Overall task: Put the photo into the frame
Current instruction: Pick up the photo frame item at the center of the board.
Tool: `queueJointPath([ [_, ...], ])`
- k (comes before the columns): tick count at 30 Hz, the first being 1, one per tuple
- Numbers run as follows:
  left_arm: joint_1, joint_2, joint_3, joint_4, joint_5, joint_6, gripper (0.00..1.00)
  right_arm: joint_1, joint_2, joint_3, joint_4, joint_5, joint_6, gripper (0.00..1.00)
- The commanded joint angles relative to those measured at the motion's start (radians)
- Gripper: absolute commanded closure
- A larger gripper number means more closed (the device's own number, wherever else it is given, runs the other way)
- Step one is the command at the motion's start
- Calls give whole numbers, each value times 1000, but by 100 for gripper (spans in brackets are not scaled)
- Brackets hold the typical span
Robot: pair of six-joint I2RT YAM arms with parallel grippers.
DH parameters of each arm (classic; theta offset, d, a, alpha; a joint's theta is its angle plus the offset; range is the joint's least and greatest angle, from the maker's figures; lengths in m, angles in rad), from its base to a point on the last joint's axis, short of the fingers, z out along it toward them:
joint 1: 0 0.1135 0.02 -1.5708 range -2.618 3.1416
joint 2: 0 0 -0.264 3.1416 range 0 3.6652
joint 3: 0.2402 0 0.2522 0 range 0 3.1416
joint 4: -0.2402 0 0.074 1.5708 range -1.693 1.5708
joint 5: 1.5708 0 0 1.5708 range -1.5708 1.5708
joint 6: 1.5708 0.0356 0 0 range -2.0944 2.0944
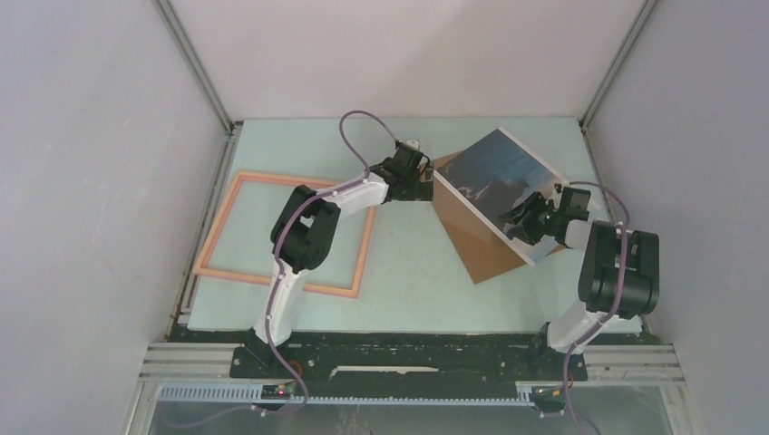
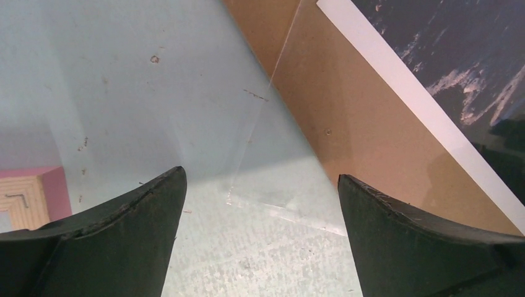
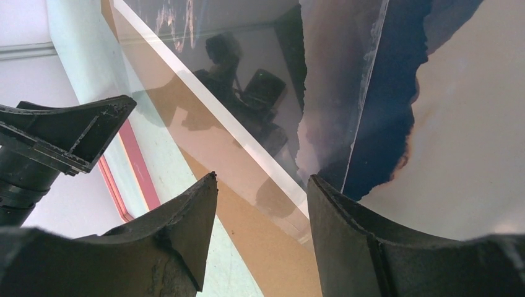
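Observation:
The photo (image 1: 497, 172), a dark blue landscape print with a white border, lies tilted on a brown backing board (image 1: 476, 245) at the back right of the table. The salmon-pink frame (image 1: 220, 227) lies flat at the left, and my left arm crosses its far right corner. My left gripper (image 1: 424, 186) hovers open beside the board's left corner. In the left wrist view the open gripper (image 2: 260, 173) is over bare table and a clear sheet's corner (image 2: 230, 199), with the photo (image 2: 458, 55) at the upper right. My right gripper (image 1: 520, 223) is over the photo's near edge. Its jaws (image 3: 262, 176) stand apart with nothing between them.
The clear sheet (image 2: 266, 142) lies partly over the backing board (image 2: 365, 130) and reflects the arms above the photo (image 3: 396, 93). A pink rail of the frame (image 3: 139, 167) shows beyond the board (image 3: 272, 247). Grey enclosure walls (image 1: 91, 181) surround the pale green table (image 1: 408, 263).

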Motion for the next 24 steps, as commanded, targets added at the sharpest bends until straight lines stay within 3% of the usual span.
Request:
queueJointPath([
  [1,1,7,54,-1,74,-51,0,11,29,22,3,29,-30,36],
  [8,25,-15,1,87,283,-115,2,13,20,22,-1,29,-35,37],
  [16,143,-57,-232,548,646,-349,7,18,19,26,-9,29,-43,36],
  [18,153,-62,-270,686,698,-411,8,18,22,27,-10,32,-41,36],
  [24,154,-37,-295,860,788,-550,12,22,31,33,-17,35,-42,37],
])
